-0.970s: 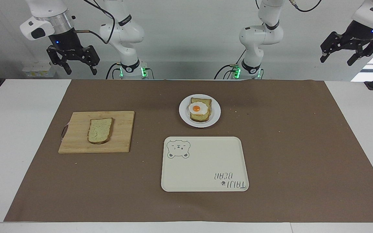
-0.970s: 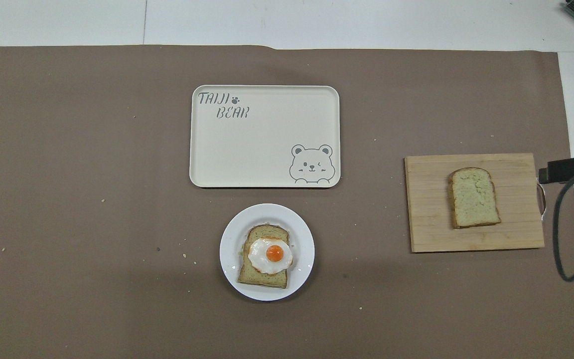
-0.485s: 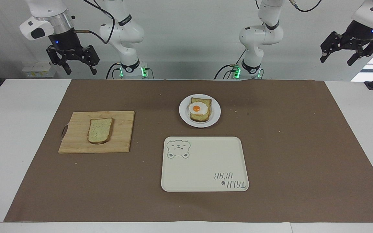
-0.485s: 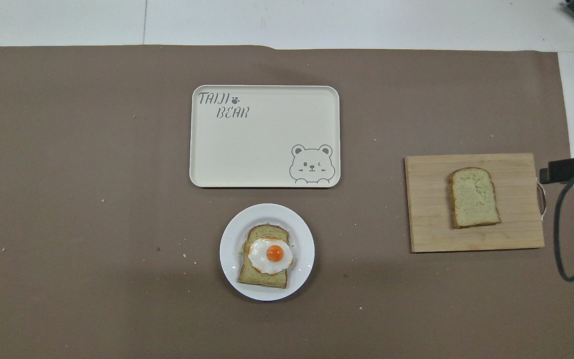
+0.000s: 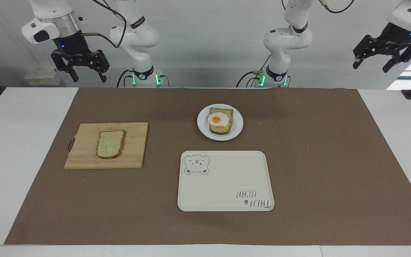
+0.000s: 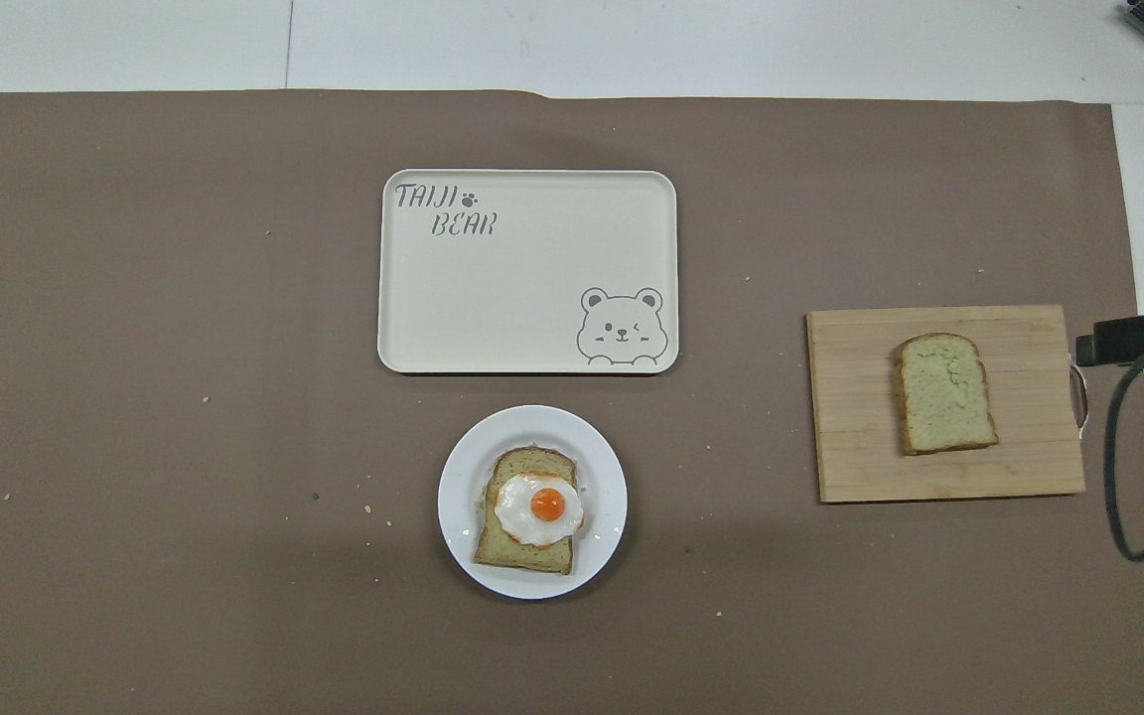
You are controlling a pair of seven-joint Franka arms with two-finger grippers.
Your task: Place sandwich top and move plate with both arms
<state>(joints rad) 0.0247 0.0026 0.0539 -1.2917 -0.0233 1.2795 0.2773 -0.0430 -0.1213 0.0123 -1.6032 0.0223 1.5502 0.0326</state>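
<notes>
The sandwich top (image 5: pixel 110 144) lies flat on a wooden cutting board (image 5: pixel 134 142) toward the right arm's end of the table; it also shows in the overhead view (image 6: pixel 944 394). The small white plate (image 5: pixel 202 125) sits mid-table near the robots and carries a toast slice with a fried egg (image 5: pixel 221 122); its rim shows in the overhead view (image 6: pixel 458 497) too. My right gripper (image 5: pixel 87 77) hangs open and empty, high above the table's right side, close to the board's end. My left gripper (image 5: pixel 372 66) hangs open and empty, high off the other end.
A cream rectangular tray with a bear drawing (image 5: pixel 227 182) lies just farther from the robots than the plate, also in the overhead view (image 6: pixel 532 288). A brown paper mat (image 5: pixel 316 160) covers the table. A black part and cable of the right arm (image 6: pixel 1138 338) show beside the board (image 6: pixel 850 397).
</notes>
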